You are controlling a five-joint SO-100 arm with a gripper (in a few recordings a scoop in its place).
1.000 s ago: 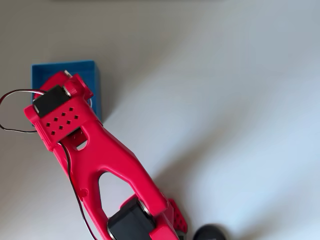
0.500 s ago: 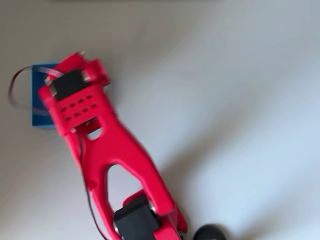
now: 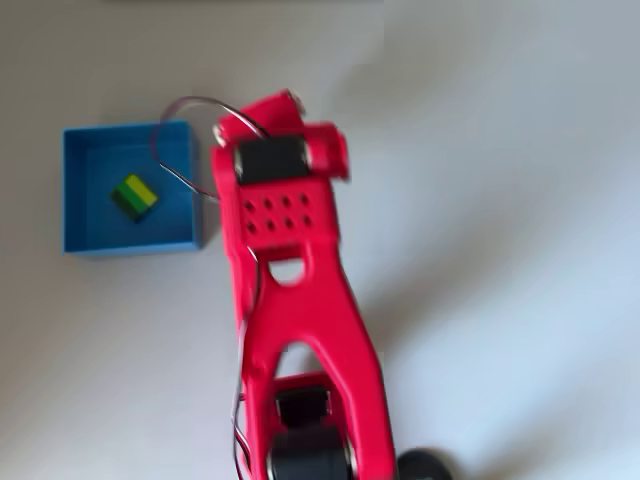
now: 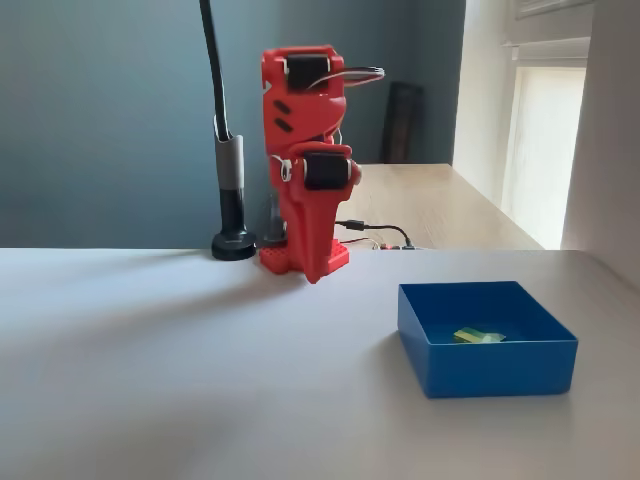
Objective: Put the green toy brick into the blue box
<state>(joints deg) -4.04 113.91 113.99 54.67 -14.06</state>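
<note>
Green toy brick placement is, as I judge it, the step already done; what remains in hand is the retreat of the arm.

1. Table: I see a pale, flat surface in the overhead view, and the same surface running to the far wall in the fixed view.

2. Arm: I see the red arm folded up beside the box in the overhead view, its upper part to the right of the box and clear of the box walls. In the fixed view the arm stands upright at the back of the table, well apart from the box. A loop of cable hangs from it over the box's right wall.

3. Blue box: it sits flat on the table at the left of the overhead view. In the fixed view the blue box is at the front right.

4. Green toy brick: it lies on the box floor, near the middle, tilted diagonally to the walls and touching none of them. In the fixed view the green toy brick shows just above the near wall.

5. Gripper: its fingers are pressed together; it carries nothing that I can make out.

Next move, in my judgement: none on the brick. I need only bring the arm to rest and keep the cable from dragging on the box wall.
</note>
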